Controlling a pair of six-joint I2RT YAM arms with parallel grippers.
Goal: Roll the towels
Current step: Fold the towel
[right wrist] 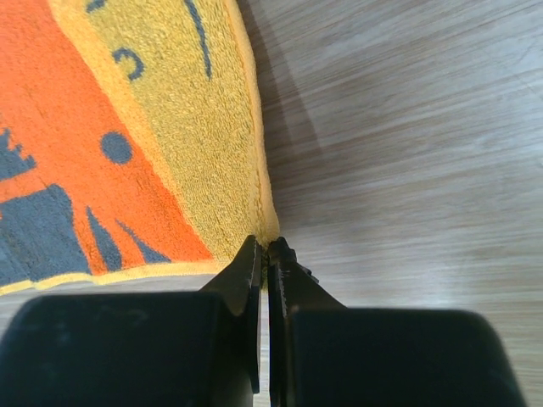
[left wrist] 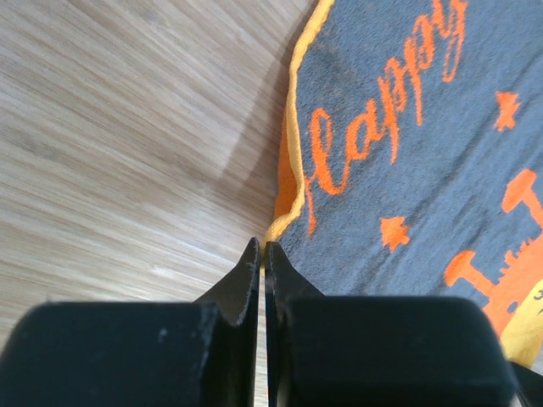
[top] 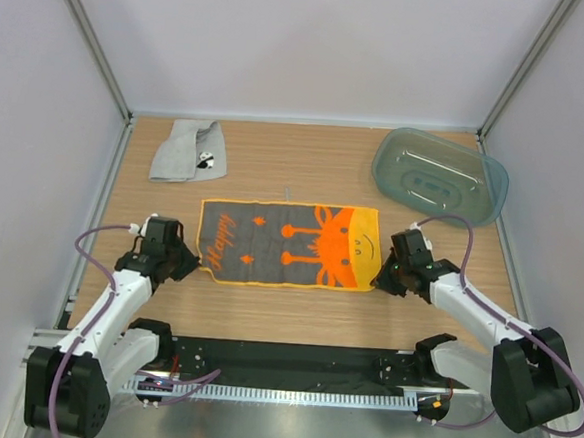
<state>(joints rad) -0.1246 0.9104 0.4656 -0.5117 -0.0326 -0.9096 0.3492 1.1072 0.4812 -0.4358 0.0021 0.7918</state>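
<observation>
Left wrist view: the left gripper (left wrist: pixel 262 246) has its fingers pressed together with no gap, and the tips meet the yellow hem at the orange towel's (left wrist: pixel 407 170) near-left corner. That hem rides up a little off the table (top: pixel 265 312), so the corner looks pinched rather than merely touched. In the right wrist view the right gripper (right wrist: pixel 266 244) is likewise fully closed, its tips right on the orange towel's near-right corner. Whether cloth sits between the fingers there is harder to see, but it looks like a pinch too.

From above, the orange towel lies spread flat and full length, dark grey half toward the left arm and orange-and-yellow half toward the right arm, with no turn of a roll started.

Beyond the orange towel's far-left corner and well apart from it, the grey towel (top: pixel 186 152) lies loosely folded, not rolled.

Beyond the orange towel's far-right corner sits the translucent plastic tub (top: pixel 491 173); nothing shows inside it, and I cannot tell whether it stands upright or upside down.

By my judgement the task is at its very start: both near corners are taken, and both towels are yet to be rolled.
</observation>
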